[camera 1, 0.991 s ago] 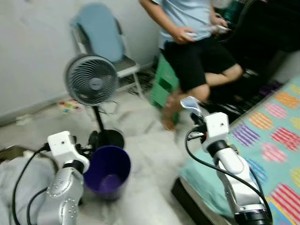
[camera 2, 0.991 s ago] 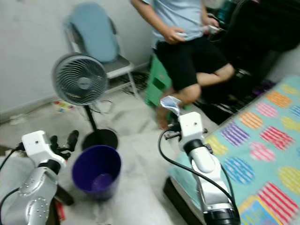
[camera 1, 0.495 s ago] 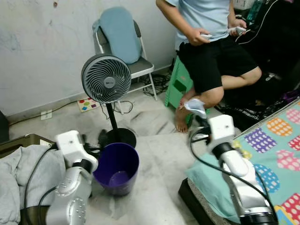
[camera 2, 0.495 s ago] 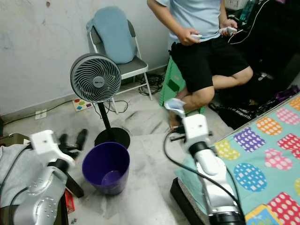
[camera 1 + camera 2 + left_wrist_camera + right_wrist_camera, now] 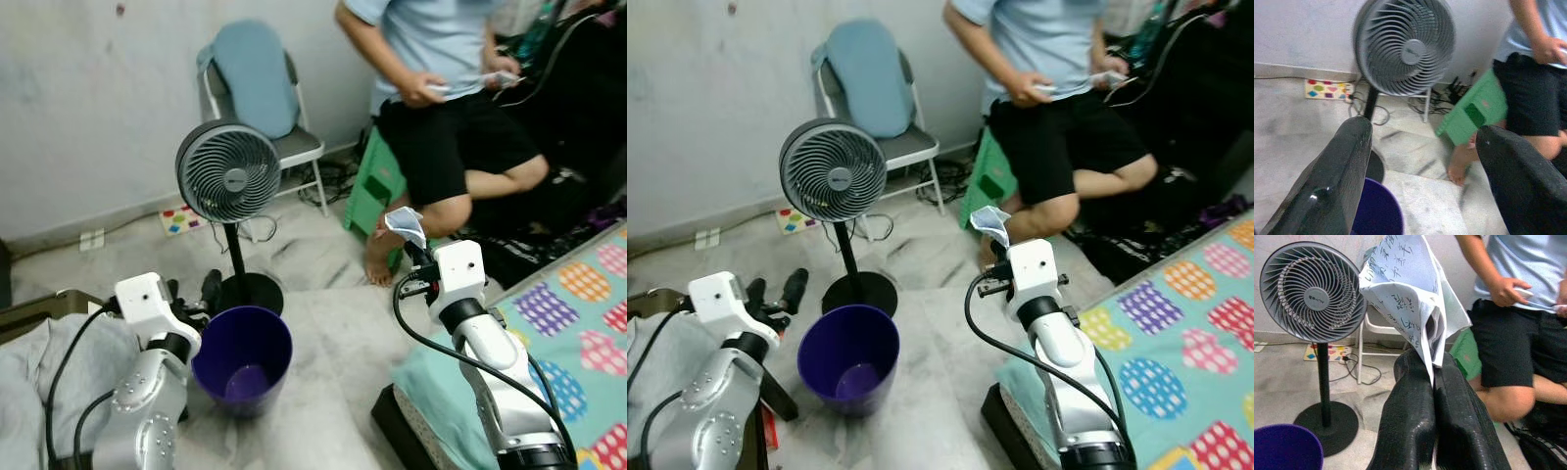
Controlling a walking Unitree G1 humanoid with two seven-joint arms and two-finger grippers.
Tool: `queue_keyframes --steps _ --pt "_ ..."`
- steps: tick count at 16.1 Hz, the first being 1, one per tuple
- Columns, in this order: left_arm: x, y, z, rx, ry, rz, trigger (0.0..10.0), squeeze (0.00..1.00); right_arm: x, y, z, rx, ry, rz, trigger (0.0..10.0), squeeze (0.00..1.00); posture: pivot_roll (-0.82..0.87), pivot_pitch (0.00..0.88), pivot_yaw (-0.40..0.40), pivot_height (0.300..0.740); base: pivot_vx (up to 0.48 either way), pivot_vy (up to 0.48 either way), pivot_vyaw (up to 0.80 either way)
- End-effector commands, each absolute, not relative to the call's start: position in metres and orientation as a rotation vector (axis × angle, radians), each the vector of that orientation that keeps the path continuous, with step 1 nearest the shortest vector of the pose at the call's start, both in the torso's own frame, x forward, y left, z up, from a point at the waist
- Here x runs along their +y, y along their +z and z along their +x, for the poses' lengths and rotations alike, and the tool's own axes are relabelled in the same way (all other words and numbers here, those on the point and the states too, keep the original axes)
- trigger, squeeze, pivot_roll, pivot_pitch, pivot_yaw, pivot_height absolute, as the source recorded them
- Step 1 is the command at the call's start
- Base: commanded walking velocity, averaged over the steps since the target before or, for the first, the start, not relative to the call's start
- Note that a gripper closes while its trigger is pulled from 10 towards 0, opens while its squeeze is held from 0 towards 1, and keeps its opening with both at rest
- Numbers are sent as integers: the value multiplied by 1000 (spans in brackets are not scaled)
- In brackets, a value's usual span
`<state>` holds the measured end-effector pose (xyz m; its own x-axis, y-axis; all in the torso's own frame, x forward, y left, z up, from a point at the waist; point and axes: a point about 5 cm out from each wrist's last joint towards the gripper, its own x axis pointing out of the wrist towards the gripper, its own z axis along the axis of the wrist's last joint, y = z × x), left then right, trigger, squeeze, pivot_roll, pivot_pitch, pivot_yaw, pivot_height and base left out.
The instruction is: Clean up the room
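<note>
on the pale marble floor [image 5: 333, 323] between the two arms stands the purple bin [image 5: 243, 360], its mouth up, a faint bit of something pale at its bottom. just behind it is the round black base of a grey standing fan [image 5: 228, 174], and behind the fan a folding chair [image 5: 257, 93] with a blue cushion against the white wall. the left gripper [image 5: 774, 291] hangs just beside the bin's rim on the robot's left, fingers [image 5: 1332, 181] spread wide apart with nothing between them — through the gap you can see the fan, the bin's edge and a green stool [image 5: 1474, 110]. over on the right, the right gripper [image 5: 1432, 377] is raised well above the floor, its two black fingers pressed together on a crumpled sheet of paper [image 5: 1405, 289] printed with dark writing; the paper sticks up from the fingertips, off to the right of the bin and higher than it, not over its mouth. a person [image 5: 446, 98] in a light blue shirt and black shorts sits on the green stool beyond, holding something small in both hands. a mattress with a colourful spotted cover [image 5: 578, 323] lies under the right arm — and grey cloth [image 5: 44, 382] is heaped by the left arm.
</note>
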<state>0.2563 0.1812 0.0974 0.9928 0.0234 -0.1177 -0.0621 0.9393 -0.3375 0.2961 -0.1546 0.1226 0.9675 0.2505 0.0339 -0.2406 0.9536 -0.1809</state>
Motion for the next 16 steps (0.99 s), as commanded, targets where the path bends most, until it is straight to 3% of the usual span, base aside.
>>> queue_keyframes --steps 1,8,10,16 --pt "178 101 258 98 22 -350 10000 0 -157 125 297 -62 247 -185 10000 0 -69 15 -14 740 401 0 0" --pt "177 100 258 104 19 -353 10000 0 -158 124 296 -62 242 -187 10000 0 -70 15 -9 740 298 0 0" --pt "177 99 259 111 25 -354 10000 0 -158 124 295 -65 246 -193 10000 0 -68 13 -10 740 0 0 0" --pt "178 99 261 112 53 -348 10000 0 -155 125 297 -69 252 -190 10000 0 -62 10 -11 740 0 0 800"
